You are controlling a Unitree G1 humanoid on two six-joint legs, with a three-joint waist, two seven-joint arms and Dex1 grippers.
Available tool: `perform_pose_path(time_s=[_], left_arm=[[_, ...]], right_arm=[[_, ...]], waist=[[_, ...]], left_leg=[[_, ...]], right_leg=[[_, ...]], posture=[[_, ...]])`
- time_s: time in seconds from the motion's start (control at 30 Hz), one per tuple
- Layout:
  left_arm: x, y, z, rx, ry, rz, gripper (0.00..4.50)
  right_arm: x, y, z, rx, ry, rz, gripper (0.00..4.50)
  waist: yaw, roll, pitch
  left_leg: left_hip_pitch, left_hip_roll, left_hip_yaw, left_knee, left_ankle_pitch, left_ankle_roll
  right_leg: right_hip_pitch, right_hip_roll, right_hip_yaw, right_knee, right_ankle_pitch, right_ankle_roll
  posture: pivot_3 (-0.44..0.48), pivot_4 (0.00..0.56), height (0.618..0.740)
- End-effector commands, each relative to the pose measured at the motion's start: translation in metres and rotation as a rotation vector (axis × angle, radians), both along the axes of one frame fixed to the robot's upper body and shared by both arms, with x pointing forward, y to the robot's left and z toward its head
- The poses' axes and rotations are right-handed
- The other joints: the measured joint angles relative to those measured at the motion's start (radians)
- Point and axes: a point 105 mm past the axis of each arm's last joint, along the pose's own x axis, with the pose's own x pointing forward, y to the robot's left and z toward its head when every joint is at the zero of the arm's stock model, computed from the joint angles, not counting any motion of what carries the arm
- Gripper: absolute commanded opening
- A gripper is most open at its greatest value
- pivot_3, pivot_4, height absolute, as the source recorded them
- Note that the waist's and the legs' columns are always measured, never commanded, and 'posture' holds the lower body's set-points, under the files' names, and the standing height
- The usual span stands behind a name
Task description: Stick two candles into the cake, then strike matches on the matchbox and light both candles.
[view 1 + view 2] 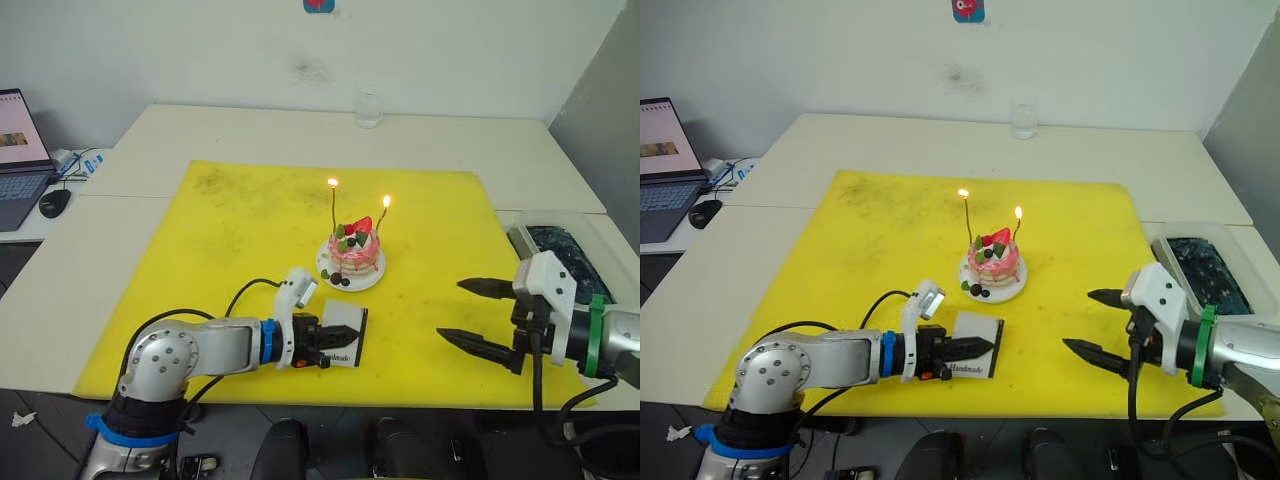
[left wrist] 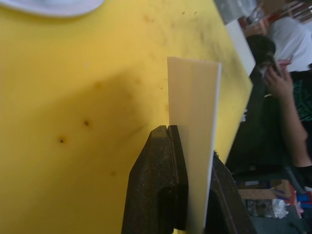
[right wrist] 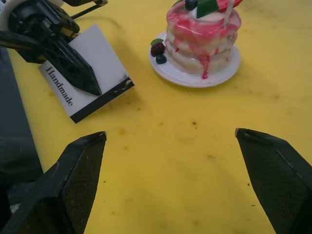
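Silver arms, blue and green wrist bands, black cables

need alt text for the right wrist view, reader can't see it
A pink-and-white cake on a white plate sits on a yellow mat, seen between the two wide-open black fingers of the right claw. Beside the cake, the left claw is shut on a white matchbox lettered "Handmade".

A yellow mat (image 1: 250, 230) covers the white table (image 1: 250, 130), with a glass (image 1: 368, 110) at the far edge, a laptop (image 1: 20, 160) and mouse (image 1: 54, 203) off left.
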Motion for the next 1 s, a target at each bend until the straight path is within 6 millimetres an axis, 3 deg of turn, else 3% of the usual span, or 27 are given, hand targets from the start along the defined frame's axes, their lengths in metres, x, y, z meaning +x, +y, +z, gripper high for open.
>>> perform_pose_path(time_s=[0.03,0.47,0.83,1.0], left_arm=[[-0.002,-0.003,0.004,0.018,-0.041,-0.040,0.58],[-0.011,0.013,0.015,0.057,-0.098,-0.068,4.48],[-0.025,0.061,0.047,0.242,-0.232,-0.162,4.48],[0.009,0.110,0.064,0.454,-0.616,-0.077,4.48]], right_arm=[[-0.003,0.007,0.004,-0.013,-0.024,0.037,4.50],[-0.005,0.010,0.006,-0.031,-0.023,0.062,4.50],[-0.004,-0.002,0.020,-0.084,-0.059,0.072,4.50],[0.011,-0.026,0.042,-0.117,-0.180,0.004,4.50]], waist=[[0.000,0.000,0.000],[-0.001,0.000,0.000],[0.000,-0.001,0.001],[0.001,-0.001,0.002]], left_leg=[[0.000,0.000,0.000,0.000,0.000,0.000],[0.000,0.001,0.000,0.000,0.000,0.000],[0.000,0.001,0.001,-0.001,0.000,0.000],[0.001,0.001,0.002,-0.002,0.000,0.000]], right_leg=[[0.000,0.000,0.000,0.000,0.000,0.000],[0.000,-0.001,0.000,0.000,0.000,0.000],[-0.001,-0.003,0.000,-0.001,-0.001,-0.002],[-0.002,-0.004,0.000,-0.002,-0.005,-0.009]], posture=[[0.000,0.150,0.740],[0.000,0.150,0.740],[0.000,0.150,0.740],[0.000,0.150,0.740]])
